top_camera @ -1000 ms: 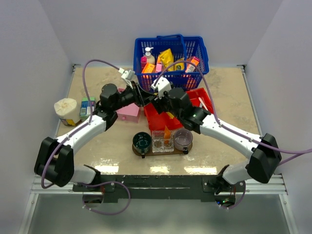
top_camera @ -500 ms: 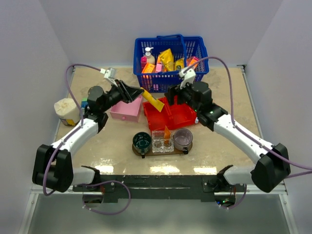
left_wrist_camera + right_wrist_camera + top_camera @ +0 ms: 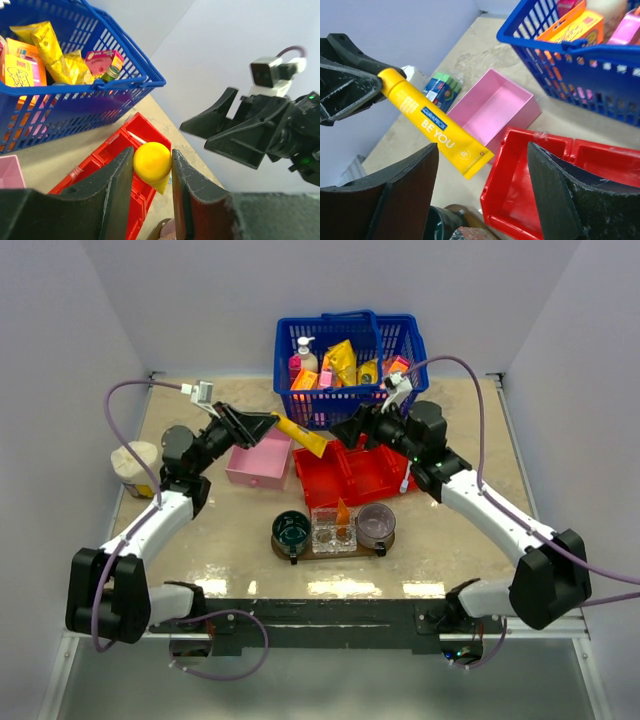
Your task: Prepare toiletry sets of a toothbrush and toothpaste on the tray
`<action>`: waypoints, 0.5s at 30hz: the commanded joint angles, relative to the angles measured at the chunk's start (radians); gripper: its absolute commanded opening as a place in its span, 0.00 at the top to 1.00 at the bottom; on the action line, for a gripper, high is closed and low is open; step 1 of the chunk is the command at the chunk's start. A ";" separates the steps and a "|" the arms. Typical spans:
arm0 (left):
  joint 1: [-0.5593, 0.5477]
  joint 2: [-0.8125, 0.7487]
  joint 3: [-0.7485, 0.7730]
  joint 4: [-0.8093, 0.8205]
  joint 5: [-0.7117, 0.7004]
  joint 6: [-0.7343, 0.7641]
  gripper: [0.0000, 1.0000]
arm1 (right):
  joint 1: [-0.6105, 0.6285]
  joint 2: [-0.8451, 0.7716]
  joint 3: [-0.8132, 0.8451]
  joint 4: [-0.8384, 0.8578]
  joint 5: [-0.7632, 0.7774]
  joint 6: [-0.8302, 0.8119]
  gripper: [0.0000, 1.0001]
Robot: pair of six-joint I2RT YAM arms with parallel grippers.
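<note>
Yellow toothpaste (image 3: 152, 162) is pinched fast in my left tool (image 3: 152, 171), in the air over the red bin (image 3: 345, 480). My right tool (image 3: 352, 430) hangs opposite, spread and empty. I judge this the carrying step. Next I must pass the tube across to the right tool.

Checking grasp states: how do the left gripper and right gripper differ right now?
The left gripper is shut on a yellow tube's round end; the right gripper is open and empty. The left gripper hangs by the pink box, the right gripper by the red bin. Both are raised, facing each other.
</note>
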 commanded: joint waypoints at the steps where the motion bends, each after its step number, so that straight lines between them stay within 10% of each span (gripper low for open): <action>1: 0.044 -0.043 -0.033 0.180 0.005 -0.077 1.00 | -0.005 0.030 -0.026 0.098 -0.102 0.122 0.27; 15: 0.092 -0.046 -0.063 0.303 0.032 -0.176 1.00 | 0.006 0.178 -0.084 0.390 -0.221 0.386 0.34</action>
